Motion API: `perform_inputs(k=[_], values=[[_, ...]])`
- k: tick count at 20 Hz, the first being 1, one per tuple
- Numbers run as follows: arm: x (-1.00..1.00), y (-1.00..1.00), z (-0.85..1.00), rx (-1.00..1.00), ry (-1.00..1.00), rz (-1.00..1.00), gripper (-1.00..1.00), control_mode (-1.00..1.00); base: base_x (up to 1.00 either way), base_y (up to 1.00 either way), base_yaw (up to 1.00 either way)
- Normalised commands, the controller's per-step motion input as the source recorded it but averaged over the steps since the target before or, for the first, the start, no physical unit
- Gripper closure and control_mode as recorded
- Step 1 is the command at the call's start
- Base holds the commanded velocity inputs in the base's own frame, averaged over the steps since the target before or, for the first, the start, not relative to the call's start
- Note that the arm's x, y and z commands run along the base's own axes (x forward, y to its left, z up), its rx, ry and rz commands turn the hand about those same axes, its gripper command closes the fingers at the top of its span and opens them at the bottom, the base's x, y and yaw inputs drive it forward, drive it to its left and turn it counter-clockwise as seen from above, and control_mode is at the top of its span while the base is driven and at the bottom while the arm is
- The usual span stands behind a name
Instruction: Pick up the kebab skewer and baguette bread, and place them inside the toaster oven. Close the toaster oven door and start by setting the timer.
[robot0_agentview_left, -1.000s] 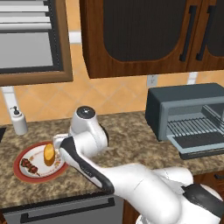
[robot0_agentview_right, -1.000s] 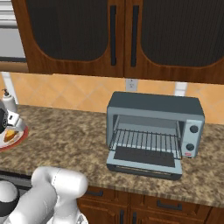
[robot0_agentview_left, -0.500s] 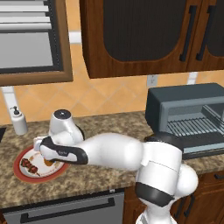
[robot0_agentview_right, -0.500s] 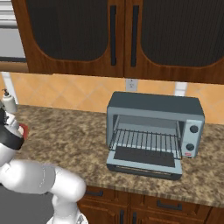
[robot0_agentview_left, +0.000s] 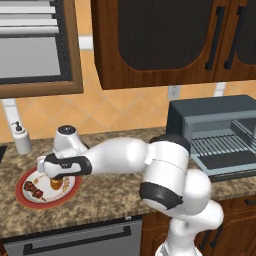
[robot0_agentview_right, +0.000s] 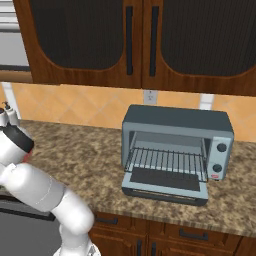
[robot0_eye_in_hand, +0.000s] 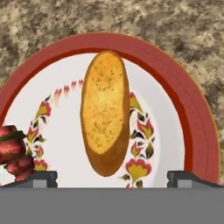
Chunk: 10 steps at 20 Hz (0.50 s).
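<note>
Tool (robot0_eye_in_hand: 112, 177) now lower over baguette bread (robot0_eye_in_hand: 104, 111)

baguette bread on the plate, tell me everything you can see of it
The baguette bread is a small stubby oval loaf with a golden orange-yellow crust flecked with green and a browner edge along one side. It looks whole and lies flat on the white middle of a red-rimmed plate with a flower pattern. The kebab skewer lies apart from it on the same plate. In the hand view the loaf sits between the open gripper fingertips, which do not touch it.
</note>
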Motion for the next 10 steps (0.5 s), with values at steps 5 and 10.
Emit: perform_inputs(k=[5, 10], values=[[0.24, 0.34, -0.35, -0.01, 0.03, 0.00, -1.00, -1.00, 0.00, 0.00, 0.00], [0.20, 0.21, -0.27, -0.06, 0.06, 0.00, -1.00, -1.00, 0.00, 0.00, 0.00]])
